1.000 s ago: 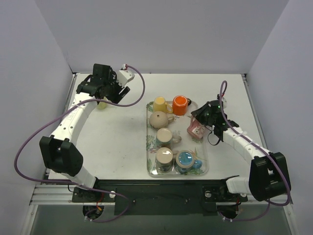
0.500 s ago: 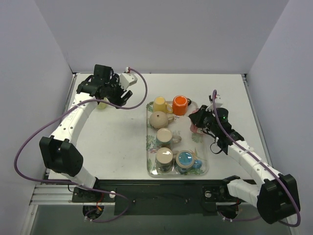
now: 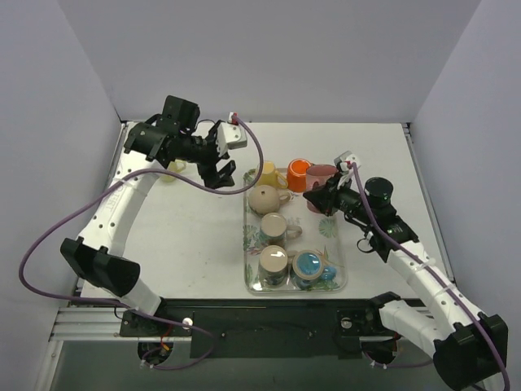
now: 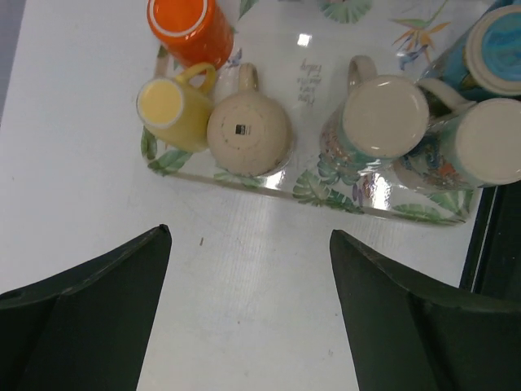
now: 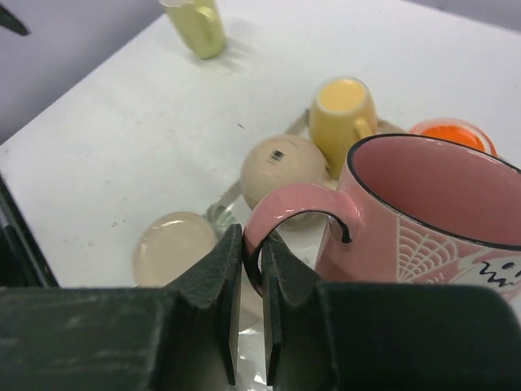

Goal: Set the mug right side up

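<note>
The right tool (image 5: pixel 248 273) is clamped on the handle of the pink mug (image 5: pixel 423 216), both fingers pinching the loop. The mug stands mouth up, its pink inside showing. In the top view it sits at the far right corner of the tray (image 3: pixel 247 238), just beside the orange mug (image 3: pixel 299 173); whether it touches the tray cannot be told.

Left of the orange mug stands a yellow mug (image 3: pixel 265 173). A beige mug (image 4: pixel 248 130) sits bottom up just nearer than it.

The left tool (image 4: pixel 248 236) hangs open and grips nothing, over bare tabletop (image 4: pixel 244 309) just beside the tray's left edge. A pale green cup (image 5: pixel 199 28) stands on the tabletop, well apart from the tray.
</note>
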`<state>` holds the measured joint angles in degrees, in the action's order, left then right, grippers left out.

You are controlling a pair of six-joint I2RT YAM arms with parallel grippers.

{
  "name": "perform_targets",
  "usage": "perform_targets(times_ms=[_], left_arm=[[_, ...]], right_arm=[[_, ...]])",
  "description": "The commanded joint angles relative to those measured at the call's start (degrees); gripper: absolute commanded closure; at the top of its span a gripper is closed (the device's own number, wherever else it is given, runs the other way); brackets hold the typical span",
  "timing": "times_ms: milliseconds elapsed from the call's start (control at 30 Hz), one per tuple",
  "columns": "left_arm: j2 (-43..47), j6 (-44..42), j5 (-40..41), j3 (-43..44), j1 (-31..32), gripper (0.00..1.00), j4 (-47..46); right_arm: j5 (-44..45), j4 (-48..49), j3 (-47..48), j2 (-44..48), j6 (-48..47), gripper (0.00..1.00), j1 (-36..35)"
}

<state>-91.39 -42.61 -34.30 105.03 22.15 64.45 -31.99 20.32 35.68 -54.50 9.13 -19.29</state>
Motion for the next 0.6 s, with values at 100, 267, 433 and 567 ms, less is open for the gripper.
perform_targets(times_ms=[100, 267, 433, 567], left_arm=[[4.0, -3.8, -9.4, 9.6, 7.3, 0.09, 6.8], [3.0, -3.5, -6.4, 13.3, 12.9, 0.09, 5.7], [1.7, -7.0, -7.0, 16.0, 13.7, 0.08, 5.3], [1.0, -14.8, -12.3, 14.9, 14.6, 0.08, 8.6]], right_arm=[[-19.4, 1.3, 14.9, 4.8, -10.7, 1.0, -5.7], [-24.3, -6.1, 20.2, 3.8, -14.7, 1.0, -10.6], [-23.4, -4.2, 20.3, 3.3, -14.9, 1.0, -13.3], [-22.8, -3.6, 20.1, 2.6, -15.4, 1.0, -14.8]])
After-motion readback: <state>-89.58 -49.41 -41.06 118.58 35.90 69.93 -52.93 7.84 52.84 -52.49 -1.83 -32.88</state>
